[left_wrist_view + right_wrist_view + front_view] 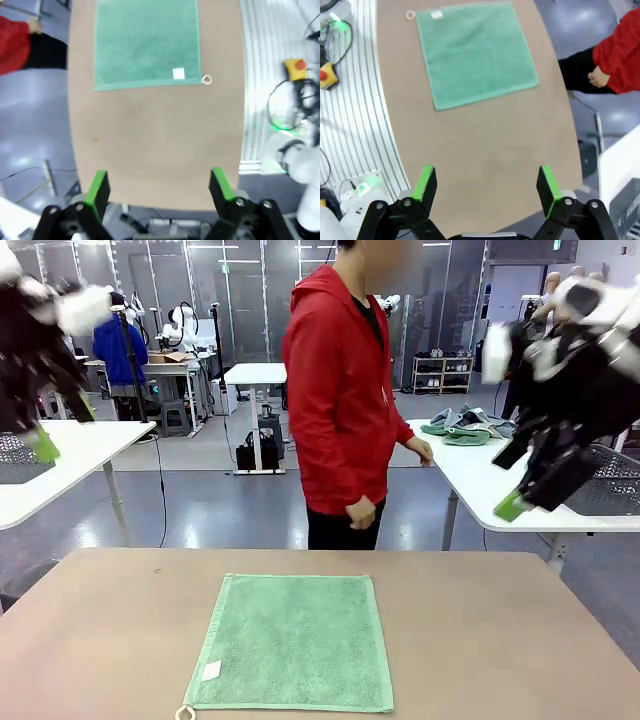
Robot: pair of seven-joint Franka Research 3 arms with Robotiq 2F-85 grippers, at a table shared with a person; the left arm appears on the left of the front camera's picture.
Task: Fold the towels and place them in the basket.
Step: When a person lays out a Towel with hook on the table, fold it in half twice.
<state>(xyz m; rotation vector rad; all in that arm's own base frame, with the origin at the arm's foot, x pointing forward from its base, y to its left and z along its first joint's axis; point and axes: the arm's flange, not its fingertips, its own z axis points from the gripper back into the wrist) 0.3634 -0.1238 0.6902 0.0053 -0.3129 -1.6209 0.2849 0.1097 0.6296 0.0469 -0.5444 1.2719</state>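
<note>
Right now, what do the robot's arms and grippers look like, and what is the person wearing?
The left arm and right arm have white shells. The left gripper and right gripper are black, two-fingered, with bright green pads and bolted joints at the finger bases. The person wears a red hooded jacket with long sleeves and black trousers.

Mint green on plain tan, on all my feeds.
I see a mint-green terry towel (292, 643) with a small white tag (211, 670) on the tan table (500, 640). The left gripper (160, 187) and right gripper (487, 185) are black with bright green pads (97, 187). The person (340, 390) wears a red jacket.
</note>
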